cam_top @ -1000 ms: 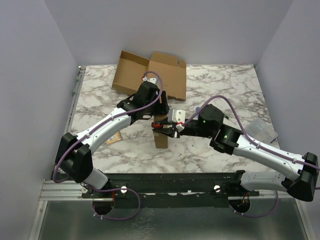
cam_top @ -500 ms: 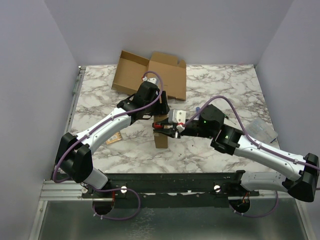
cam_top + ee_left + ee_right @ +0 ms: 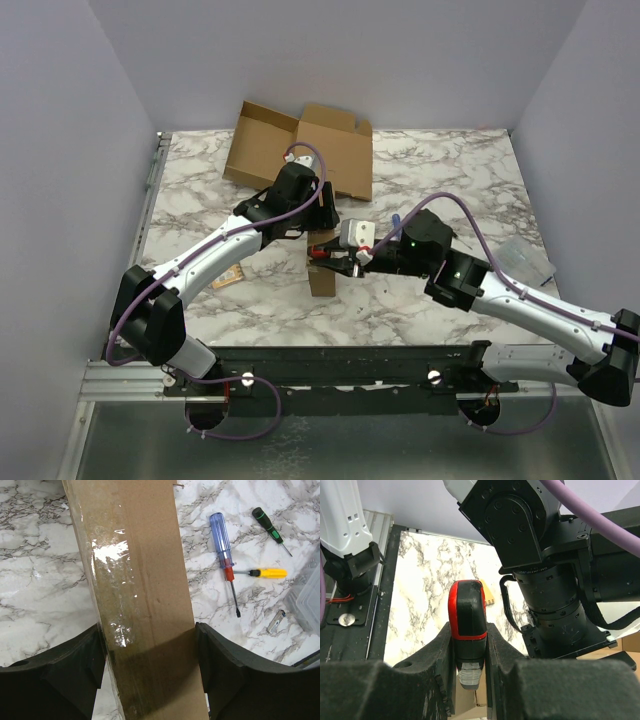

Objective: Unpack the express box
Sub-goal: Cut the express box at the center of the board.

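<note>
The express box (image 3: 322, 281) is a small brown carton sealed with clear tape, standing on end mid-table. My left gripper (image 3: 318, 224) reaches it from the far side. In the left wrist view its jaws (image 3: 150, 650) press both sides of the taped box (image 3: 135, 570). My right gripper (image 3: 349, 258) comes in from the right, shut on a red and black utility knife (image 3: 467, 622). The knife's (image 3: 327, 254) front end sits at the top of the box.
An opened, flattened cardboard box (image 3: 300, 150) lies at the back. Right of the box lie a blue-handled screwdriver (image 3: 221, 535), a green and black one (image 3: 267, 522) and a yellow one (image 3: 267, 572). A clear plastic case (image 3: 525, 260) sits far right. A small tan piece (image 3: 228, 277) lies left.
My right arm has shifted slightly to the right. Both grips and the box stay as they were.
</note>
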`<state>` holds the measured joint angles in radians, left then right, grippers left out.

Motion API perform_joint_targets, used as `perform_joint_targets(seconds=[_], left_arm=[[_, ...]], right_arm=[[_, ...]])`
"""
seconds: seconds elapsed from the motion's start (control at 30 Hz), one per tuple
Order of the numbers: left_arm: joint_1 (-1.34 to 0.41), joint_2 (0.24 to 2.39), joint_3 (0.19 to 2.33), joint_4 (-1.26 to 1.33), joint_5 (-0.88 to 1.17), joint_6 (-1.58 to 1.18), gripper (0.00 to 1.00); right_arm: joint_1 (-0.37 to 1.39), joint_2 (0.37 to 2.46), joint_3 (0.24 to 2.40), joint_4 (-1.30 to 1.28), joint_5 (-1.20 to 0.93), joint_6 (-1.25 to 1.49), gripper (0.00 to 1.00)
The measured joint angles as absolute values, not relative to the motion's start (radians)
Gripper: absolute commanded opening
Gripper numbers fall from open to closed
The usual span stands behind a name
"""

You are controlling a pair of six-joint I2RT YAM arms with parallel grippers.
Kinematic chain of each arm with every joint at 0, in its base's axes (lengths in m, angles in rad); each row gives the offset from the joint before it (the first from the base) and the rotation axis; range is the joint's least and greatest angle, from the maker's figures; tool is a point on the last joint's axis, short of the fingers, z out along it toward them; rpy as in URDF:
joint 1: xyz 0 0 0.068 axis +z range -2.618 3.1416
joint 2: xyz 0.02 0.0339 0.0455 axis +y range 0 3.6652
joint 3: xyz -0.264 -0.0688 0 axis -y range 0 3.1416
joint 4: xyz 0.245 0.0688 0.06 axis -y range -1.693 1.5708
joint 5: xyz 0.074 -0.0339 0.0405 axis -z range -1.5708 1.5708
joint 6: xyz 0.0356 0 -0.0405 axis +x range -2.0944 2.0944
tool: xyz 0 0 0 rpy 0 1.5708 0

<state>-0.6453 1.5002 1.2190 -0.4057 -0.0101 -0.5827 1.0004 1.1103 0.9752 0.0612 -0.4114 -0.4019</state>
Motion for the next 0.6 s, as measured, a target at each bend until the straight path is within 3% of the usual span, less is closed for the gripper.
perform_joint_targets(seconds=[0.6], left_arm=[[-0.643, 1.5, 1.219, -0.406, -0.004, -0.59, 0.39]], right_arm=[[1.0, 1.168, 0.979, 0.112, -0.418, -0.436, 0.01]])
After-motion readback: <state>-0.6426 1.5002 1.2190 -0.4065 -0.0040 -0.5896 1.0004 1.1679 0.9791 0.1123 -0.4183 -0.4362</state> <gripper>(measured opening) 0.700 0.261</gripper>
